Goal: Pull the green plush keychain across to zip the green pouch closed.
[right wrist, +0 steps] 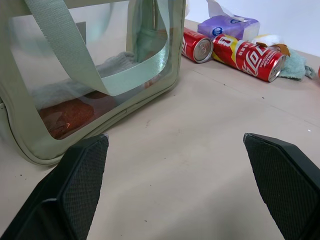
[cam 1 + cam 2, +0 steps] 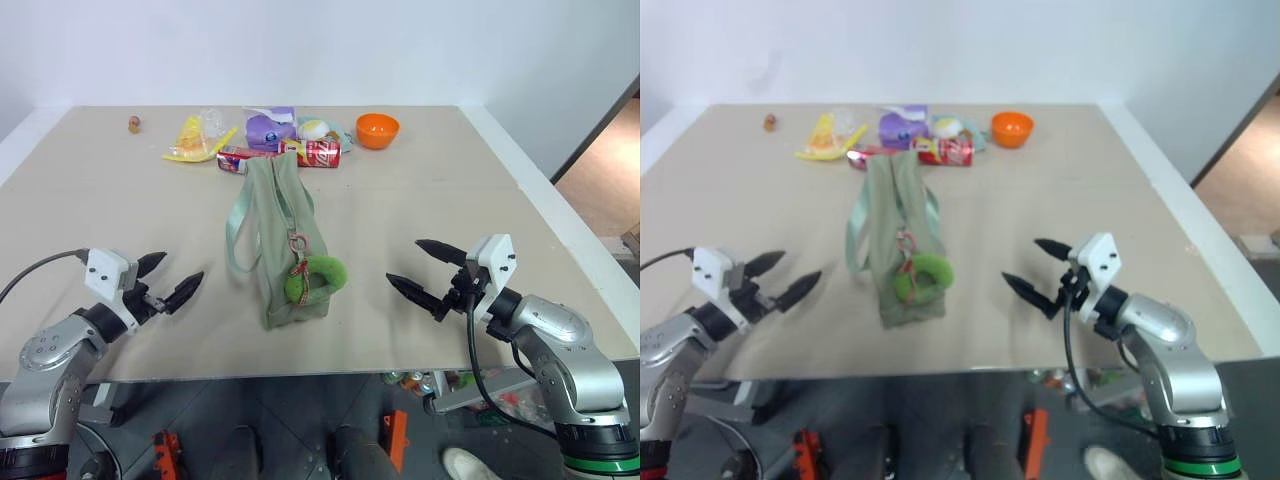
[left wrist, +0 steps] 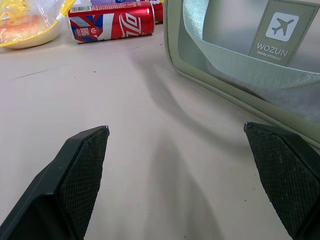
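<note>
Nothing has been gripped yet; this looks like the approach, before either arm commits. Nearest the edge of the surface (image 2: 420, 215), the left tool (image 2: 168, 279) and the right tool (image 2: 425, 270) hang low and roughly level on either side of the bag, each angled inward toward it, jaws spread wide and holding nothing. Between them stands the green pouch (image 2: 272, 225), upright with its narrow end toward the robot, strap loop drooping down its left side. The green plush keychain (image 2: 316, 277) dangles by its red cord at the pouch's near end, on the side facing the right tool. As I read it, the next move calls for one tool to steady the pouch while the other pinches the fuzzy ring and draws it along the top zipper. Beyond the pouch lie two red cans (image 2: 312, 153), a purple packet (image 2: 270, 126), a yellow wrapper (image 2: 195, 140) and an orange bowl (image 2: 377, 130).
</note>
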